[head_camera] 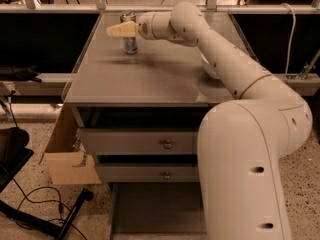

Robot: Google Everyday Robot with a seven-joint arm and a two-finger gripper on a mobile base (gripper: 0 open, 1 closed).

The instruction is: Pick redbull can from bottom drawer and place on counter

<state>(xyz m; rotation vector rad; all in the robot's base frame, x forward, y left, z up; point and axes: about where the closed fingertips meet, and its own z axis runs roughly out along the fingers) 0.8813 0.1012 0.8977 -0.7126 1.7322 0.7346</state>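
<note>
Our gripper (121, 30) hangs over the far left of the counter (150, 79). The redbull can (131, 45) stands upright right against it, its base apparently resting on the surface just beneath. The gripper is open and free of the can. We judge the placing nearly done: the can is released; draw straight back without nudging it.

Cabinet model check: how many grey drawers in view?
3: upper knobbed grey drawer, lower knobbed grey drawer, open shallow bottom drawer below; arm hides their right ends. Gripper at slim silver can on grey counter.
</note>
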